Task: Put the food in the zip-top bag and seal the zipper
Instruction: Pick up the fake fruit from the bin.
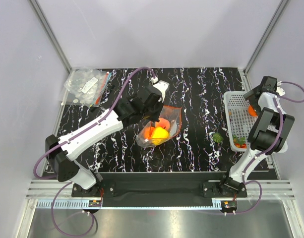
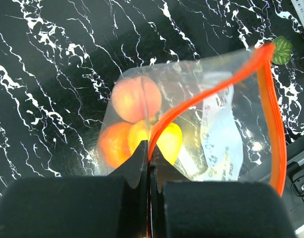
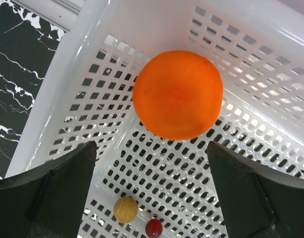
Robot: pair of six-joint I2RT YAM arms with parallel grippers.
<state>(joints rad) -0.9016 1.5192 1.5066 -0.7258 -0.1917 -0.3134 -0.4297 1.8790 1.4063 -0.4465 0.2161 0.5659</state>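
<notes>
Loading step, I judge. My left gripper [image 2: 148,148] is clamped on the zipper [image 2: 211,89], holding the bag [image 2: 216,144] open mid-table with three fruits [image 2: 134,99] inside. My right gripper [image 3: 151,148] is spread wide over the orange [image 3: 177,94] in the basket [image 3: 92,59] on the right. Next: lower, close on it, carry it left to the bag.

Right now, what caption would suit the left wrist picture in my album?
Left claw pinches the red-orange zipper of the zip-top bag, three toy fruits showing through its clear plastic.
</notes>
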